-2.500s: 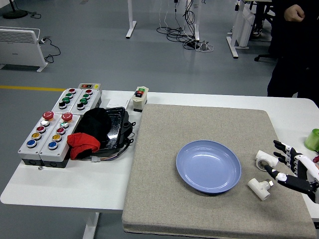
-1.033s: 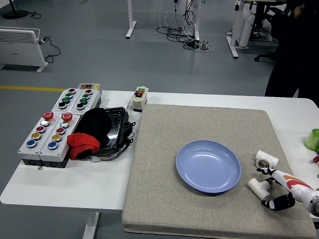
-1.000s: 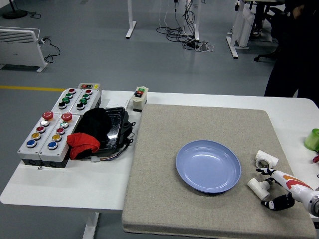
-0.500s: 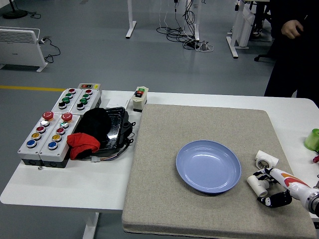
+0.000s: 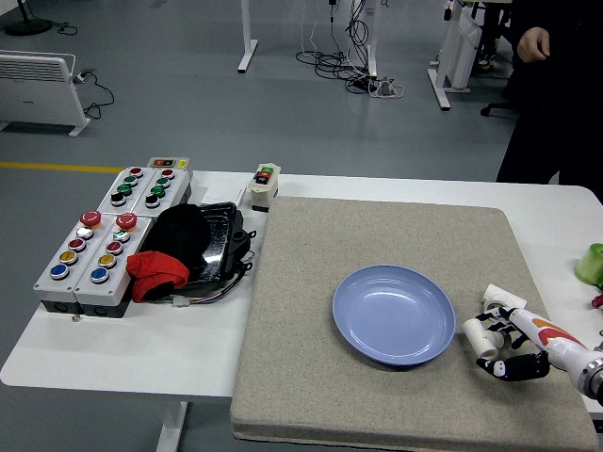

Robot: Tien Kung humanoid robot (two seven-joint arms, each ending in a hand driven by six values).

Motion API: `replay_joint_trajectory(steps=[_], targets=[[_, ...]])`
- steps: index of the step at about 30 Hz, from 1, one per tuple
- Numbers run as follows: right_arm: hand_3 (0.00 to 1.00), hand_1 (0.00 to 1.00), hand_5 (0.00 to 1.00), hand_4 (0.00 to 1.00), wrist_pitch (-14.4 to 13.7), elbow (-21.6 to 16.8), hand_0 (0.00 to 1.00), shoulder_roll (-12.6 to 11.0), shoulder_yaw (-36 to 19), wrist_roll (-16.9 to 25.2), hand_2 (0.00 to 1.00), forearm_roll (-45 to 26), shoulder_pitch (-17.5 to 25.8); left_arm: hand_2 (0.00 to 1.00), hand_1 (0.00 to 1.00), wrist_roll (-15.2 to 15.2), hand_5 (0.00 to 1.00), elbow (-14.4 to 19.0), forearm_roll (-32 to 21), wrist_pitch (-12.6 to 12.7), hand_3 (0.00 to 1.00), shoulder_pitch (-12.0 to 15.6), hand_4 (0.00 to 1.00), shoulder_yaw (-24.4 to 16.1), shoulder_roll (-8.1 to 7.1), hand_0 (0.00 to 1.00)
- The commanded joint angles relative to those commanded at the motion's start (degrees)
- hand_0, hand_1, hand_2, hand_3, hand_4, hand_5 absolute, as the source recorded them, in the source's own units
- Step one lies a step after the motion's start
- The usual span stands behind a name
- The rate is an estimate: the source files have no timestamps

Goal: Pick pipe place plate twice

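Observation:
A blue plate point(image 5: 394, 313) lies empty on the grey mat point(image 5: 396, 235). Two white pipe fittings lie right of it. My right hand point(image 5: 501, 347) comes in from the lower right, and its fingers curl around the nearer pipe fitting point(image 5: 478, 337), which sits just off the plate's right rim. The second pipe fitting point(image 5: 502, 299) lies just behind the hand, on the mat. The left hand is out of view.
Button boxes point(image 5: 105, 235) stand at the table's left, with a black tray point(image 5: 219, 247) holding black and red cloth. A small switch box point(image 5: 265, 185) stands at the mat's far left corner. A green object point(image 5: 591, 264) sits at the right edge. A person in dark clothes point(image 5: 551, 85) stands at the far right.
My right hand has closed its fingers around the nearer pipe fitting and shifted it slightly left toward the plate. The person's hand has moved at the top right.

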State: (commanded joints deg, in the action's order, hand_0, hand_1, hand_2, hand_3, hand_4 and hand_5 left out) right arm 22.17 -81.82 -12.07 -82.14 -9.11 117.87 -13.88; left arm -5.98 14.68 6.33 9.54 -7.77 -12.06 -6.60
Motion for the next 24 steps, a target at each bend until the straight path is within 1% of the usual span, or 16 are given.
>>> replay_joint_trajectory(steps=[2, 3, 6, 8, 9, 10, 13, 14, 15, 20, 21, 23, 24], targets=[[0.710, 0.568, 0.359, 0.641, -0.4, -1.3, 0.513, -0.2, 0.6, 0.2, 0.596, -0.9, -0.3, 0.520, 0.583, 0.0, 0.998, 0.0, 0.1, 0.0, 0.589, 0.0, 0.275, -0.1, 0.04, 0.625], [0.702, 0.563, 0.355, 0.633, -0.7, -1.9, 0.528, -0.3, 1.0, 0.5, 0.591, -1.2, -0.6, 0.519, 0.583, 0.0, 0.998, 0.0, 0.1, 0.1, 0.589, 0.1, 0.274, -0.1, 0.04, 0.625], [0.702, 0.563, 0.355, 0.633, -1.5, -2.9, 0.528, -0.3, 1.9, 1.2, 0.591, -1.7, -1.4, 0.519, 0.583, 0.0, 0.998, 0.0, 0.0, 0.1, 0.589, 0.1, 0.274, 0.0, 0.02, 0.625], [0.702, 0.563, 0.355, 0.633, -2.1, -2.9, 0.528, -0.1, 2.9, 2.0, 0.591, -1.9, -2.7, 0.519, 0.583, 0.0, 0.998, 0.0, 0.2, 0.1, 0.589, 0.1, 0.274, -0.1, 0.01, 0.625], [0.698, 0.573, 0.358, 0.647, -2.1, -2.7, 0.553, 0.1, 3.3, 2.3, 0.588, -1.9, -3.1, 0.520, 0.583, -0.1, 0.998, 0.0, 0.2, 0.1, 0.589, 0.1, 0.274, -0.2, 0.00, 0.626], [0.698, 0.573, 0.358, 0.647, -2.0, -2.5, 0.553, 0.2, 3.8, 2.6, 0.588, -1.8, -3.8, 0.520, 0.583, -0.1, 0.998, 0.0, 0.3, 0.1, 0.589, 0.1, 0.274, -0.2, 0.00, 0.626], [0.698, 0.573, 0.358, 0.647, -2.2, -1.4, 0.553, 1.1, 6.8, 4.1, 0.588, -0.6, -6.2, 0.520, 0.583, 0.0, 0.998, 0.0, 0.1, 0.1, 0.589, 0.2, 0.274, -0.1, -0.02, 0.626], [0.698, 0.573, 0.358, 0.647, -2.2, -1.3, 0.553, 1.2, 7.1, 4.1, 0.588, -0.4, -6.4, 0.520, 0.583, 0.0, 0.998, 0.0, 0.1, 0.1, 0.589, 0.2, 0.274, -0.1, -0.02, 0.626], [0.696, 0.605, 0.350, 0.638, -2.2, -0.5, 0.599, 1.7, 8.2, 4.4, 0.593, 0.5, -7.4, 0.519, 0.583, 0.0, 0.998, 0.0, 0.0, 0.1, 0.587, 0.2, 0.274, 0.0, -0.01, 0.626], [0.696, 0.605, 0.350, 0.638, -2.2, 2.8, 0.599, 3.4, 11.5, 4.8, 0.593, 3.2, -10.6, 0.519, 0.583, 0.1, 0.998, 0.0, -0.3, 0.1, 0.587, 0.2, 0.274, 0.2, 0.01, 0.626], [0.697, 0.631, 0.333, 0.626, -2.3, 3.9, 0.623, 3.9, 12.3, 4.9, 0.602, 3.9, -11.6, 0.519, 0.583, 0.1, 0.998, 0.0, -0.3, 0.1, 0.588, 0.2, 0.275, 0.1, 0.01, 0.626], [0.697, 0.631, 0.333, 0.626, -2.1, 5.6, 0.623, 4.7, 13.4, 4.9, 0.602, 5.5, -13.0, 0.519, 0.583, 0.1, 0.998, 0.0, -0.4, 0.1, 0.588, 0.2, 0.275, 0.2, 0.02, 0.626], [0.697, 0.631, 0.333, 0.626, -2.1, 5.8, 0.623, 4.8, 13.5, 4.9, 0.602, 5.8, -13.1, 0.519, 0.583, 0.1, 0.998, 0.0, -0.4, 0.1, 0.588, 0.2, 0.275, 0.2, 0.02, 0.626]])
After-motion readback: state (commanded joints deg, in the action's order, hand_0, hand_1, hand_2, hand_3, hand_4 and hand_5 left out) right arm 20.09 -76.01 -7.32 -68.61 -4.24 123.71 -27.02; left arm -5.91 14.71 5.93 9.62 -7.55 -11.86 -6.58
